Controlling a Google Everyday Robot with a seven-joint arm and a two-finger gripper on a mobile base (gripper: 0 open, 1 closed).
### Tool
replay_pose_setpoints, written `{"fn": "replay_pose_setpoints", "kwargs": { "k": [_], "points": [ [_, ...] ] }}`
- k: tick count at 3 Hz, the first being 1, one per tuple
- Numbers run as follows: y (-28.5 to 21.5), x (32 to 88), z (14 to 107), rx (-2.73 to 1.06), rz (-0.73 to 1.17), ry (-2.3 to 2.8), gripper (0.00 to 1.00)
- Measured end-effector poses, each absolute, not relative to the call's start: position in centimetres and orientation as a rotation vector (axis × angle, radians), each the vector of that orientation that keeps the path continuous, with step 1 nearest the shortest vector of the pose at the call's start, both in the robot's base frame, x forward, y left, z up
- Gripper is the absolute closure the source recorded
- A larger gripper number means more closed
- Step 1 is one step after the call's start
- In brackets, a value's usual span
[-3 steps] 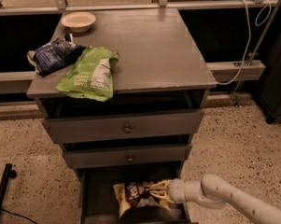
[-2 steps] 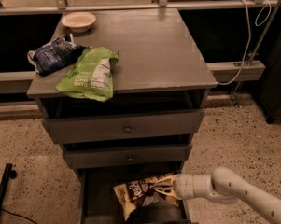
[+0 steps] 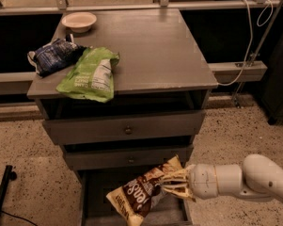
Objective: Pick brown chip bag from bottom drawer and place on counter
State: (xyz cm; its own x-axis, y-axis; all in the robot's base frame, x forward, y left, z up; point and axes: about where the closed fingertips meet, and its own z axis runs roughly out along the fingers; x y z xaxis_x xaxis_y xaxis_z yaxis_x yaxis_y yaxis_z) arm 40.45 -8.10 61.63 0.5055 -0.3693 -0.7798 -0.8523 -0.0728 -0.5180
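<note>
Presently, the counter (image 3: 155, 46) is occupied on its left side by a lime-green bag (image 3: 90, 74), a dark blue bag (image 3: 54, 55) and a bowl (image 3: 79, 20). The bottom drawer (image 3: 96, 192) is pulled open. Over it, the brown chip bag (image 3: 138, 197) is held tilted (upper end rightward), clamped there by the gripper (image 3: 173, 185).

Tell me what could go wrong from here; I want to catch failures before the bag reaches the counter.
The gripper pinches the brown chip bag by one end above the bottom drawer; the hanging bag might slip. Its upper end is close to the middle drawer front, so a straight lift could snag it. The green bag overhangs the counter at the front; placing nearby might knock it off.
</note>
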Motion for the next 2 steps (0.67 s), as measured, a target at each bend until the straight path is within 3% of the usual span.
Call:
{"fn": "replay_pose_setpoints", "kwargs": {
  "k": [2],
  "points": [
    [-11.8,40.7,80.1,-1.694,0.428,0.881,1.00]
  ]
}}
